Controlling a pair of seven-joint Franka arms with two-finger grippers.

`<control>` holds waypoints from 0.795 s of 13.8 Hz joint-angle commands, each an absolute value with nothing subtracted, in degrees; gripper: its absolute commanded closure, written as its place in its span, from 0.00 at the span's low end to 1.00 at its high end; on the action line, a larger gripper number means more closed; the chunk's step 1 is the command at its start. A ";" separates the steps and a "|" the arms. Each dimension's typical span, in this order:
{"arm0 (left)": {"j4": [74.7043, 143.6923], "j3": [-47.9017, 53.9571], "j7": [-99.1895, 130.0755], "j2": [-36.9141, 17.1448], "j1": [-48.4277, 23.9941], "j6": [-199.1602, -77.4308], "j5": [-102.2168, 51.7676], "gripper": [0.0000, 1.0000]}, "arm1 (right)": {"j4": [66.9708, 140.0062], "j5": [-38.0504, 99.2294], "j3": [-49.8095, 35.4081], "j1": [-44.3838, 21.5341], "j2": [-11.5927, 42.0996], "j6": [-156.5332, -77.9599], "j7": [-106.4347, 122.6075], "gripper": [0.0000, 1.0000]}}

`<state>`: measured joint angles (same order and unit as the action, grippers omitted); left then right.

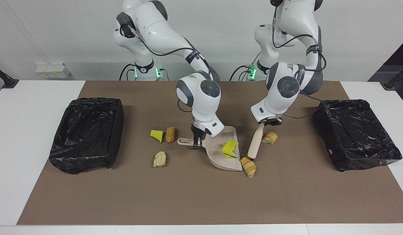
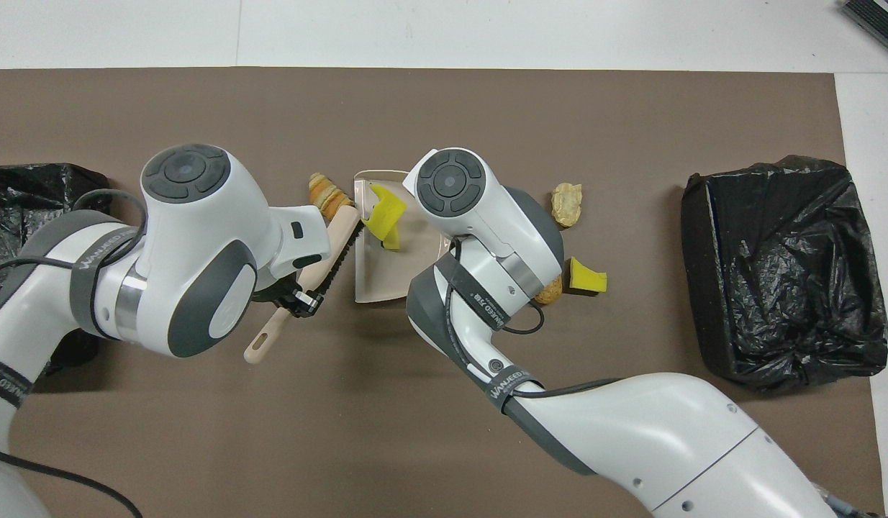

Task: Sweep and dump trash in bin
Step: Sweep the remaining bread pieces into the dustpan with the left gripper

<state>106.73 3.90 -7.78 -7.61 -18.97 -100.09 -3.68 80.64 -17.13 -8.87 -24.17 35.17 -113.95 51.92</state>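
Note:
My right gripper (image 1: 197, 142) is shut on the handle of the beige dustpan (image 1: 217, 157), which rests on the mat. Yellow foam trash (image 1: 230, 148) lies in the pan (image 2: 375, 277). My left gripper (image 1: 269, 123) is shut on the wooden brush (image 1: 255, 146), whose head slants down beside the pan's mouth. An orange-brown croissant-like piece (image 1: 249, 166) lies against the pan's lip corner (image 2: 325, 196). A second such piece (image 1: 269, 137) sits beside the brush handle. A yellow wedge (image 1: 156, 134), a brown lump (image 1: 170, 134) and a tan lump (image 1: 160, 159) lie on the handle side of the pan.
Two bins lined with black bags stand on the brown mat, one (image 1: 87, 132) at the right arm's end and one (image 1: 356, 133) at the left arm's end. White tabletop borders the mat.

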 commanded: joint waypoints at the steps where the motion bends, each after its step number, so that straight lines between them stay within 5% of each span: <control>1: 108.72 2.81 -3.47 -0.89 -14.87 -93.89 -4.48 1.00 | 81.47 -16.52 -9.40 -23.47 35.33 -115.93 51.50 1.00; 5: 111.60 2.90 17.26 0.78 -8.45 -91.22 -4.48 1.00 | 81.47 -16.52 -9.40 -23.47 35.42 -115.93 51.50 1.00; 9: 126.00 2.90 32.76 5.71 -8.17 -104.47 -4.75 1.00 | 81.47 -16.61 -9.40 -23.47 35.42 -116.02 51.50 1.00; 11: 127.62 3.07 32.78 4.67 -8.96 -109.23 -7.19 1.00 | 81.47 -16.61 -9.40 -23.47 35.33 -115.93 51.50 1.00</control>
<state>122.81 3.13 30.53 2.18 -8.04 -104.26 -5.10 80.65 -17.13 -8.87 -24.16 35.17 -113.96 51.92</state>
